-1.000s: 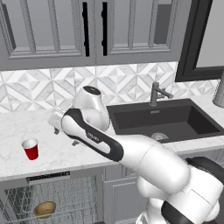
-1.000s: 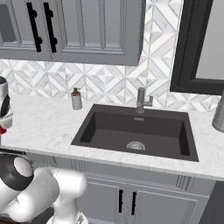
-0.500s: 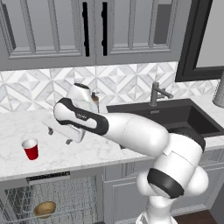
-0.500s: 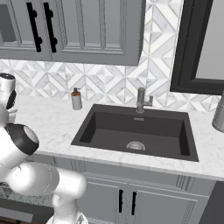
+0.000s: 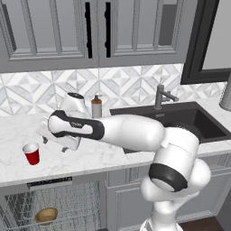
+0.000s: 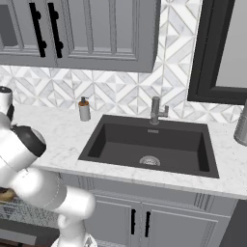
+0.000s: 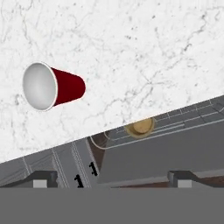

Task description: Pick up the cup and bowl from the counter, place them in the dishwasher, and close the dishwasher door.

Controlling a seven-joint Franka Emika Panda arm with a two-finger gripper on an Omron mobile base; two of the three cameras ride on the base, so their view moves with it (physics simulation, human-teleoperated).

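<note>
Bowl [image 5: 46,215] sits low in the wire rack [image 5: 67,205] of the open dishwasher [image 5: 49,182], below the front edge of the surface [image 5: 90,158]. Above it, the red cup [image 5: 31,153] stands upright on the marble near that edge. The hand [image 5: 54,145] hovers just beside the cup, apart from it, holding nothing; I cannot tell how wide its fingers stand. Farther back, a soap bottle [image 5: 96,107] stands by the dark sink [image 6: 149,144] and its faucet [image 6: 156,110].

Arm stretched far left, end effector [image 5: 53,143] pointing down, fingers parted
</note>
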